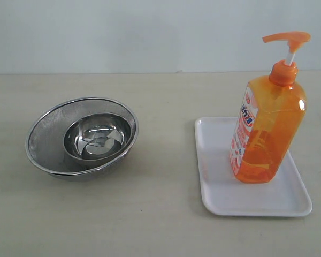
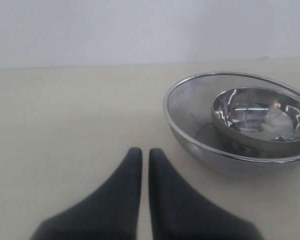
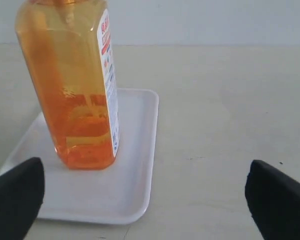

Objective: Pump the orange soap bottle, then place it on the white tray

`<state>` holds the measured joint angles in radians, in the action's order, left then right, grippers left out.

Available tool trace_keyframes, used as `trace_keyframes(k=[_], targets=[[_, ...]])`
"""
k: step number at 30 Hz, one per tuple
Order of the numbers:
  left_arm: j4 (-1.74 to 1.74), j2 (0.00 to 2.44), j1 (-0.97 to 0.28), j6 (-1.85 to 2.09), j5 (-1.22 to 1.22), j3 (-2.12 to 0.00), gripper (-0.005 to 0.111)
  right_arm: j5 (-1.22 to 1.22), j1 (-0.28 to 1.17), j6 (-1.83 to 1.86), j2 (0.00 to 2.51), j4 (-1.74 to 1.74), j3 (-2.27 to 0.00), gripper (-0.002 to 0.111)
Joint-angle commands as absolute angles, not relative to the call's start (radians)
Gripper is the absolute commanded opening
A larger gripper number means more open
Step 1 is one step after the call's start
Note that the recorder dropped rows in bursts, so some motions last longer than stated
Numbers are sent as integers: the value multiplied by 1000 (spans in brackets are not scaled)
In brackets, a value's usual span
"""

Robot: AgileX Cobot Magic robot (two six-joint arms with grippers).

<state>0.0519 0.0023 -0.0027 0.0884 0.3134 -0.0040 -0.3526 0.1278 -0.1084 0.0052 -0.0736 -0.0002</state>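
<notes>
The orange soap bottle (image 1: 267,128) stands upright on the white tray (image 1: 224,198) at the right of the table, pump head raised, label facing left. In the right wrist view the orange soap bottle (image 3: 75,90) stands on the white tray (image 3: 135,150), and my right gripper (image 3: 145,187) is open wide, set back from the bottle and touching nothing. My left gripper (image 2: 145,152) is shut with only a thin slit between its fingers, empty, hovering over bare table beside the strainer. Neither gripper shows in the exterior view.
A metal mesh strainer (image 1: 48,139) with a steel bowl (image 1: 96,138) inside sits at the left of the table. In the left wrist view the strainer (image 2: 190,115) and the bowl (image 2: 262,117) lie close to the fingers. A pale wall runs behind the table.
</notes>
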Motion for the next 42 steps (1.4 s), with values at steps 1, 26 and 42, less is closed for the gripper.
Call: trace_keyframes(k=[1, 26, 42], targets=[[62, 0, -1, 82, 310, 0, 5, -349, 109, -95, 0, -78, 0, 105], [62, 0, -1, 82, 310, 0, 5, -350, 102, -99, 0, -78, 0, 105], [62, 0, -1, 82, 310, 0, 5, -347, 102, -99, 0, -78, 0, 105]])
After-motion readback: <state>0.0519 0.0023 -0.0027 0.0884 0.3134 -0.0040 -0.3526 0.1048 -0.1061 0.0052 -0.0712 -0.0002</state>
